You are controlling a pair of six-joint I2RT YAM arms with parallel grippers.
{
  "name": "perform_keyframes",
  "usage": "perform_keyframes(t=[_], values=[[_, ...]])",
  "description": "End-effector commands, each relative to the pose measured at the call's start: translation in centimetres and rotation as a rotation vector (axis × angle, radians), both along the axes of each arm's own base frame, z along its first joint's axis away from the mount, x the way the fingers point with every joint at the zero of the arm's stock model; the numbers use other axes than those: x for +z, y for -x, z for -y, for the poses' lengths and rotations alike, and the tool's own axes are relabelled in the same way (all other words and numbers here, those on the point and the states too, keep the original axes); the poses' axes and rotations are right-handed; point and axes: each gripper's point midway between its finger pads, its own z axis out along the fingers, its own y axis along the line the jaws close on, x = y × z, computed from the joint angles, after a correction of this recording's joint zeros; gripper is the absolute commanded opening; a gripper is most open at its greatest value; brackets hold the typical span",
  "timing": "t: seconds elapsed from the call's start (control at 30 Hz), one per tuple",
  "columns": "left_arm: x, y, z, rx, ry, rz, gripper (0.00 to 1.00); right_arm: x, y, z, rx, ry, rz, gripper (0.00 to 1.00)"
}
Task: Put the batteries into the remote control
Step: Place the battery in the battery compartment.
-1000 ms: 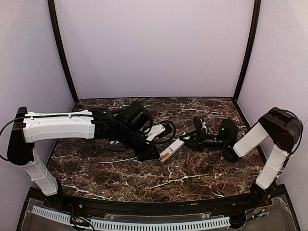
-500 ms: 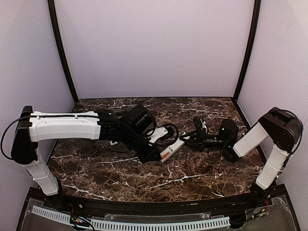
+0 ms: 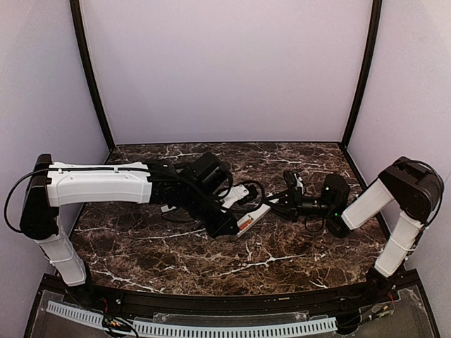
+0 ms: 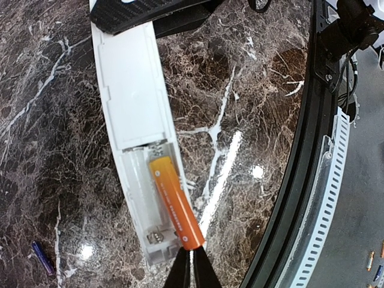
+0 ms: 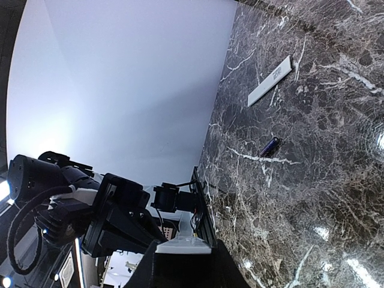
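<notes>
Our left gripper (image 4: 191, 268) has closed on nothing and come behind the orange battery (image 4: 174, 201), tilted in the opened remote control (image 4: 129, 90); our right gripper (image 3: 275, 204) clamps the remote, so we can push

Top cam high, looking down; L wrist close over remote (image 4: 132, 90) both share; R wrist low.
</notes>
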Motion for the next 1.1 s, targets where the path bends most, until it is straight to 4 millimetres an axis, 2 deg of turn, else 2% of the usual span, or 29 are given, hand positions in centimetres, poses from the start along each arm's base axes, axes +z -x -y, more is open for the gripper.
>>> perform_keyframes(t=[0.0,0.2,0.43,0.63,0.7,0.8,0.97,1.07], values=[[0.2,-0.4,0.3,0.007,-0.013,0.007,0.04,1.1,0.3,-0.2,0.029,-0.033,0.05,0.0],[-0.2,-0.4,0.2,0.005,-0.035,0.002,0.04,1.2,0.5,-0.3,0.036,-0.035,0.051,0.0],[-0.9,-0.2,-0.8,0.006,-0.079,0.003,0.06,1.4,0.5,-0.2,0.038,-0.041,0.052,0.0],[-0.8,-0.4,-1.3,0.02,-0.088,0.019,0.11,1.3,0.5,-0.1,0.036,-0.039,0.048,0.0],[-0.7,-0.5,-1.4,0.023,-0.088,0.023,0.14,1.2,0.5,-0.1,0.035,-0.037,0.047,0.0],[-0.4,-0.1,-1.5,0.001,-0.064,0.029,0.25,1.1,0.4,0.0,0.031,-0.033,0.047,0.0],[2.0,0.9,-1.0,-0.049,0.046,0.039,0.41,0.8,0.4,0.0,0.027,-0.027,0.041,0.0],[3.0,0.5,-0.3,-0.046,0.093,0.07,0.48,0.9,0.3,-0.1,0.025,-0.028,0.042,0.0]])
